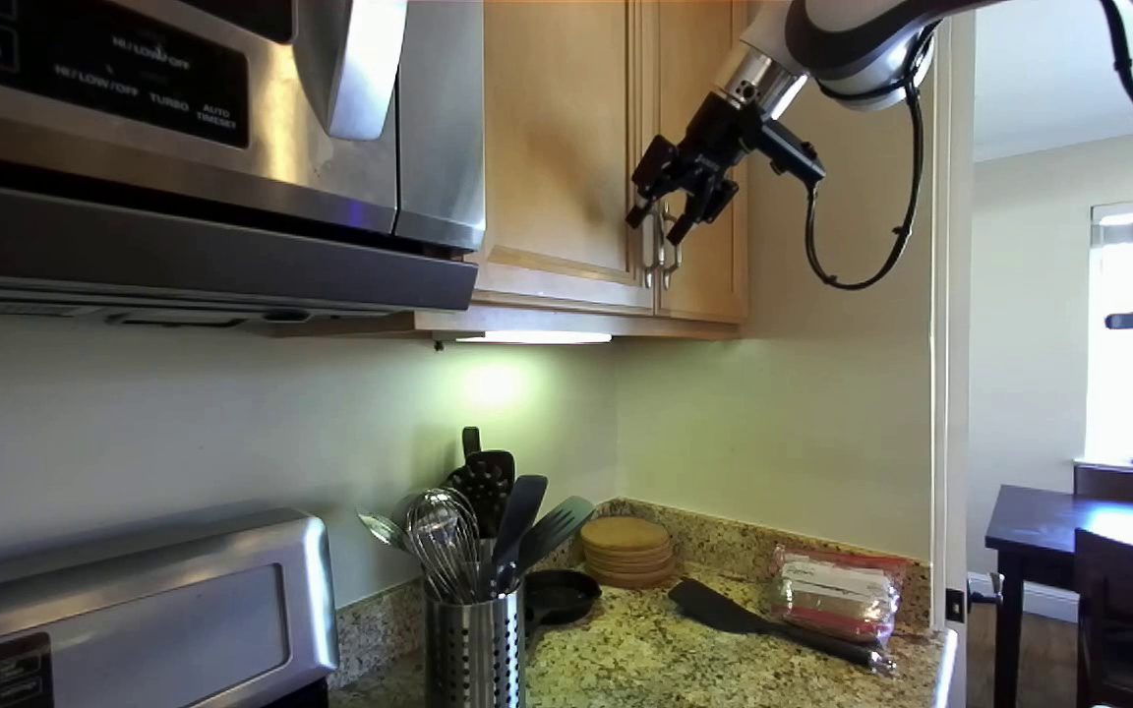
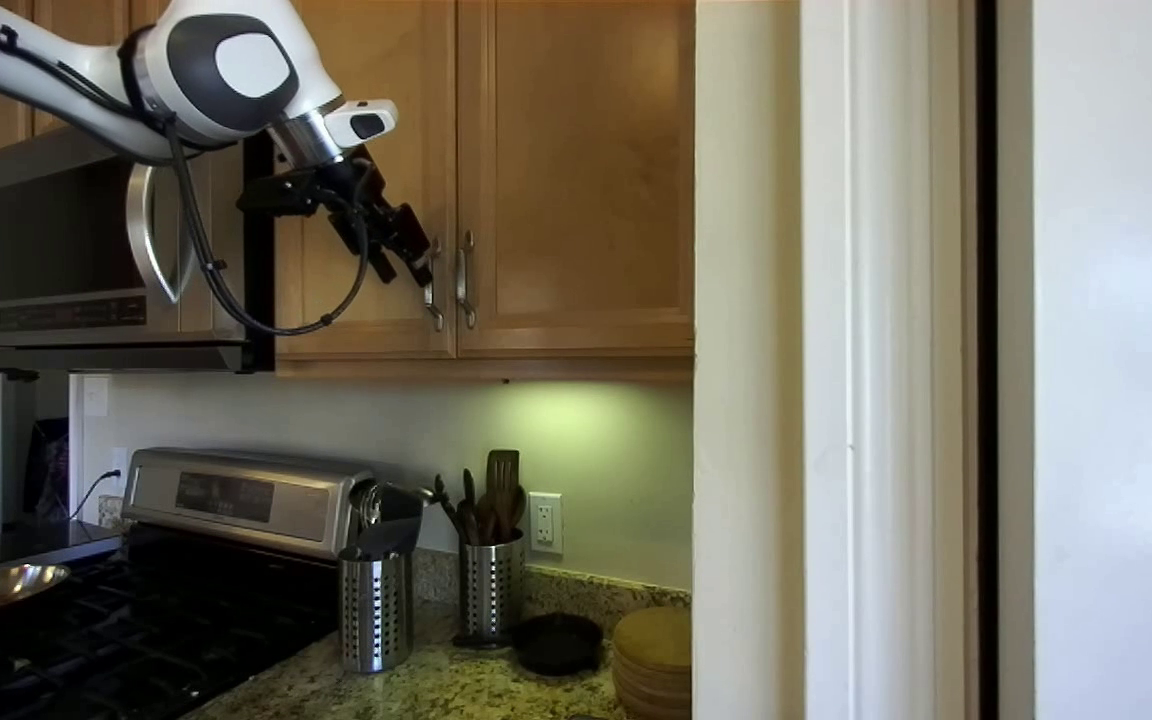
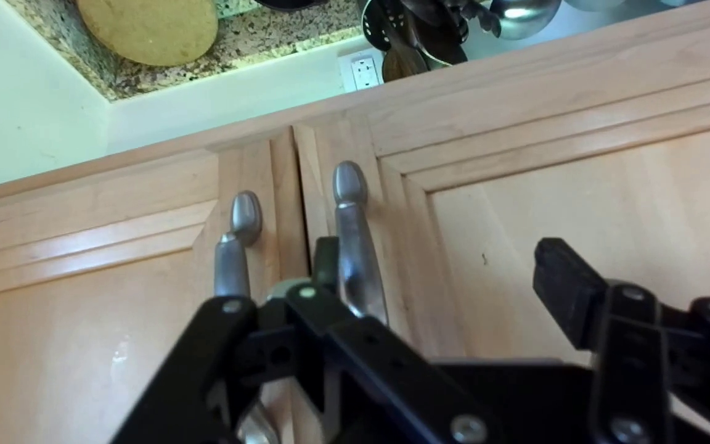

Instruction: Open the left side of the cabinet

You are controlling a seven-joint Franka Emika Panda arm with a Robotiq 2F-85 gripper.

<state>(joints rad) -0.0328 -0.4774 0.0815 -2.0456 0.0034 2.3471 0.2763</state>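
A robot arm (image 2: pixel 311 55) reaches in front of a light-oak wall cabinet (image 2: pixel 481 150) with two doors, both closed. The left door (image 1: pixel 562 138) is the one beside the microwave (image 2: pixel 61 240). Its slim silver handle (image 3: pixel 360 253) stands upright near the edge where the doors meet, just beside the matching handle (image 2: pixel 465 280) of the right door (image 2: pixel 591 170).

The black pincer (image 1: pixel 657 224) is angled downward at the left door's handle, its two fingers (image 3: pixel 567 290) spread wide apart. In the wrist view (which shows the scene upside down, so the left door appears on the right), that handle appears between the fingers. One finger is close beside it, on the side toward the right door; the other is well away from it, in front of the left door's panel. Whether a finger touches the handle or the wood, I cannot tell.

Under the cabinet, a bright light strip (image 1: pixel 547 337) shines on the wall (image 1: pixel 773 423) above a speckled stone worktop (image 1: pixel 645 654). On it stand two perforated steel pots (image 2: pixel 376 625) of kitchen tools (image 2: pixel 503 475), a small black pan (image 2: pixel 556 645) and a stack of round tan boards (image 1: pixel 627 556). A black spatula (image 1: pixel 709 603) lies near a clear packet (image 1: pixel 837 595) with a white label. Beside the worktop, below the microwave, is a stove (image 2: pixel 301 512).
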